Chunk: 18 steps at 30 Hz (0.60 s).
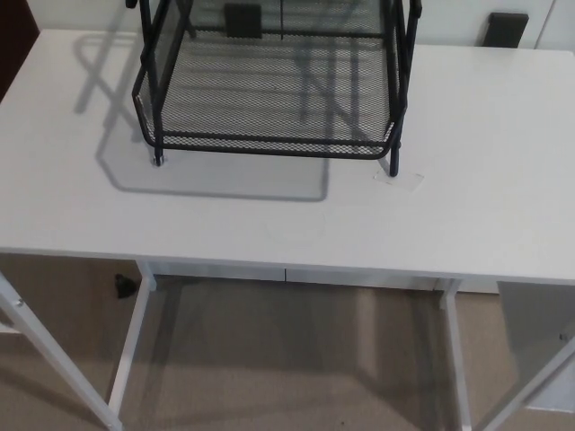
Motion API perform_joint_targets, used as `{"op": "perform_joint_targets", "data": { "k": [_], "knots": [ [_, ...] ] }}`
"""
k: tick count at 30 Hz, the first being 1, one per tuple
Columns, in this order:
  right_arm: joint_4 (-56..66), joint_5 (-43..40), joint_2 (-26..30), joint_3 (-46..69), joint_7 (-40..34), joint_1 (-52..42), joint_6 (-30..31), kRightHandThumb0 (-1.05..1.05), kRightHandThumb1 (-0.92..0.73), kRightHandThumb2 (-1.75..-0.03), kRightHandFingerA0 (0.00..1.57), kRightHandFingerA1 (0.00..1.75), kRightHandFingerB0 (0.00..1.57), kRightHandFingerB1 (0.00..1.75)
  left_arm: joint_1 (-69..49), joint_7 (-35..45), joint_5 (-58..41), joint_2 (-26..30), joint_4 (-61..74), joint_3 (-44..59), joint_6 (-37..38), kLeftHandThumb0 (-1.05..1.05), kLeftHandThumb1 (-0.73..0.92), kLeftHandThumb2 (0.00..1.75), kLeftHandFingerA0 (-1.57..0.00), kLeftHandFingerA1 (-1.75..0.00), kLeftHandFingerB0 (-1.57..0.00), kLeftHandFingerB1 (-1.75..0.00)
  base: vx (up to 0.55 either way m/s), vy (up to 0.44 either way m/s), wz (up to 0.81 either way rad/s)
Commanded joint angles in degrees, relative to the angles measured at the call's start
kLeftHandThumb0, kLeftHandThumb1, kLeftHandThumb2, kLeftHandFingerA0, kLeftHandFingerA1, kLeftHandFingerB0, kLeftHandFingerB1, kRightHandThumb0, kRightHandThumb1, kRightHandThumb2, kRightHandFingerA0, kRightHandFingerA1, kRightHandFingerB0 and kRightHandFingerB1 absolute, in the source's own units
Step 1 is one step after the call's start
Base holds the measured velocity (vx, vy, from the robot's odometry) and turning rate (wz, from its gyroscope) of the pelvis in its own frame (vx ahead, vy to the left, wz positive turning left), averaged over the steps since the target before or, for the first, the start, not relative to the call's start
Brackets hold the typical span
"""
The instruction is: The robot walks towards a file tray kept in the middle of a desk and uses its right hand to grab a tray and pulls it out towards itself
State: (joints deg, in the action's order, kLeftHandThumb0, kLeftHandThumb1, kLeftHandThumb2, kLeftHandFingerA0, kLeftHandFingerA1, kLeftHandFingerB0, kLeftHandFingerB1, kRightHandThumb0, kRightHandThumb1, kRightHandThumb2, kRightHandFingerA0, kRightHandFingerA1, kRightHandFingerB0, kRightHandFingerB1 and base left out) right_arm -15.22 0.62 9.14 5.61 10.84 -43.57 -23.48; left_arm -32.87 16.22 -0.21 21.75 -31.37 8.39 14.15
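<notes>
At the back of the white desk (269, 215) sits the black wire file tray (274, 90), near the middle and not pulled out yet, and no hand shows, so I cannot tell about fingers, and the grabbing and pulling are left.

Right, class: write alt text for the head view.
A black mesh file tray stands at the back of a white desk, casting a shadow to its left. No robot hand is visible. Beige floor shows below.
</notes>
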Motion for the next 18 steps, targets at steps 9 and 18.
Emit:
{"op": "perform_joint_targets", "data": {
  "k": [9,18],
  "knots": [
    [-0.8,-0.8,0.8,0.2,0.2,3.2,0.8,-0.41,-0.57,-0.56,0.64,0.51,0.51,0.46,2.6,-0.2,0.5,1.0,-1.5,-0.1,-0.9,-0.37,0.63,0.7,-0.25,-0.41,-0.22,-0.38,0.0,0.008,0.06],
    [-0.2,-0.1,0.7,0.0,-0.4,3.1,1.6,-0.42,-0.56,-0.56,0.68,0.52,0.55,0.47,1.9,1.0,-0.3,1.2,-0.2,0.2,-1.2,-0.38,0.64,0.7,-0.24,-0.41,-0.21,-0.38,0.06,0.26,-0.32]
  ]
}}
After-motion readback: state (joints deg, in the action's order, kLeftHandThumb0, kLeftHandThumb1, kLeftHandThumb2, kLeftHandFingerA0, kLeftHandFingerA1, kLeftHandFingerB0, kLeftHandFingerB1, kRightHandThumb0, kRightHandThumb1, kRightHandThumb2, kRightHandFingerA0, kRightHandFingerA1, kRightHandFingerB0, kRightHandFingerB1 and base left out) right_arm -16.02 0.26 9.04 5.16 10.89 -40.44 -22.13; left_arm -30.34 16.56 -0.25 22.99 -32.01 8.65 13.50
